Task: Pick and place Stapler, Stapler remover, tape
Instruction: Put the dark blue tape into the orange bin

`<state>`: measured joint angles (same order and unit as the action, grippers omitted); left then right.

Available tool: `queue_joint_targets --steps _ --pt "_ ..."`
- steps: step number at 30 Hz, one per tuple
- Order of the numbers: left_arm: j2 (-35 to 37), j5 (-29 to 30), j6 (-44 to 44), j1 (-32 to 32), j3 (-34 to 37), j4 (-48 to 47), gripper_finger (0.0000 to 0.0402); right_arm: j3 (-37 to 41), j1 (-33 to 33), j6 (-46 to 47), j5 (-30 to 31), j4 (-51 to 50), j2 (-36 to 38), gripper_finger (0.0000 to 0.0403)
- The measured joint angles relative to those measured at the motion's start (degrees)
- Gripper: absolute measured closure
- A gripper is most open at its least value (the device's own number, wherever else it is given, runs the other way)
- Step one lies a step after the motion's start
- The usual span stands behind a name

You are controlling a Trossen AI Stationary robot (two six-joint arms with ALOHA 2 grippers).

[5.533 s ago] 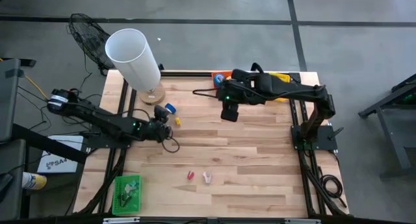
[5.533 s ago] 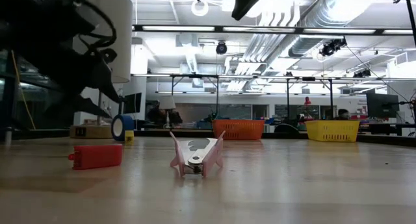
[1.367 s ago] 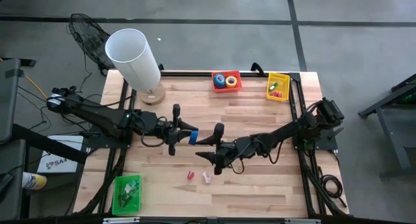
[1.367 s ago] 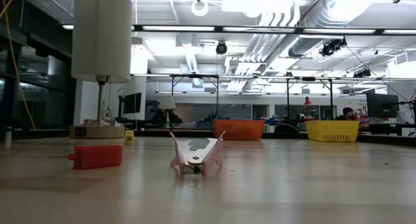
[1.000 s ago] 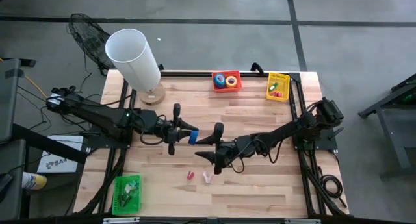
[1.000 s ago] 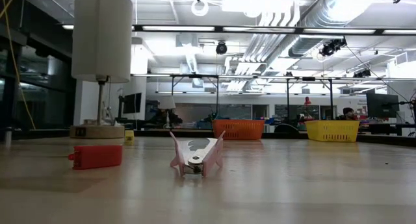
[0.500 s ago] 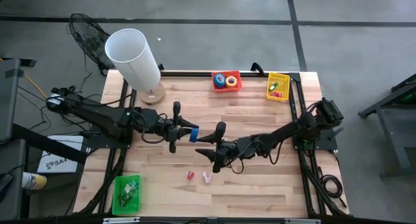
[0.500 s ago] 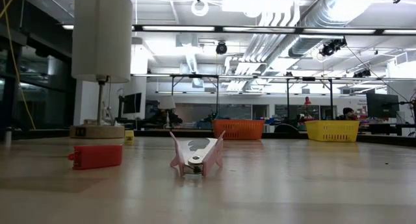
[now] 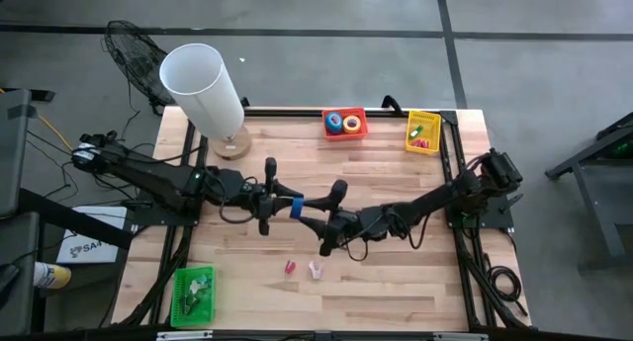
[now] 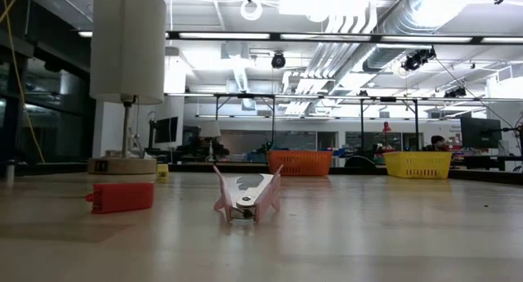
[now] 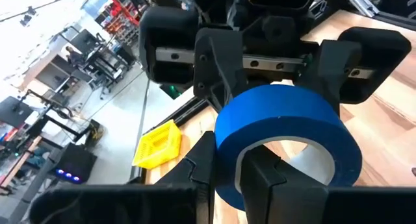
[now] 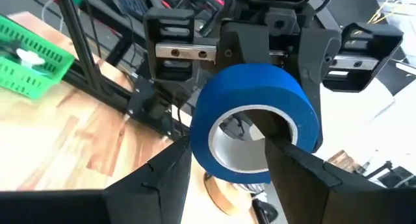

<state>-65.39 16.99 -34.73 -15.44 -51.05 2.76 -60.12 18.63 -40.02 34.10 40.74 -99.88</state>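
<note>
You have a handover under way in mid-air above the middle of the tabletop [image 9: 396,272]. Nearest you in the low view, the pink stapler remover [image 10: 247,194] and the red stapler [image 10: 120,196] both lie on the wood, neither yet picked up.

Above and beyond them, the left pincer [image 9: 288,204] is clenched on the wall of a blue tape roll [image 9: 296,208], one finger through its open centre. The right pincer [image 9: 318,215] faces it with its fingers spread around the same roll, one of them inside the ring, not yet clamped on it as far as I can judge.

At the far edge, the red tray [image 9: 345,124] already holds two tape rolls, one blue and one yellow. The yellow tray [image 9: 422,130] beside it holds small red and green pieces.

So: three tape rolls, two placed and one in transit; one stapler, one stapler remover and one small yellow item by the lamp left.
</note>
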Motion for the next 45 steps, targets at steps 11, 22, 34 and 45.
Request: queue_joint_targets --steps 11,22,34,45 --pt "0.02 0.06 -0.99 -0.04 0.04 0.96 0.0366 0.0 -2.04 5.44 -12.39 -1.03 0.07 0.0243" --pt "0.04 0.33 -0.93 0.0 0.07 0.42 0.0366 0.07 -2.19 4.53 -12.05 -2.13 0.13 0.036" --pt "0.35 5.21 -5.04 0.02 0.07 -0.27 0.0233 0.09 -2.2 6.28 -7.77 -4.93 0.15 0.0374" --pt "2.11 18.56 -5.25 0.02 -0.04 -8.71 0.0185 0.24 -6.83 16.15 0.54 -15.91 0.2 0.0374"
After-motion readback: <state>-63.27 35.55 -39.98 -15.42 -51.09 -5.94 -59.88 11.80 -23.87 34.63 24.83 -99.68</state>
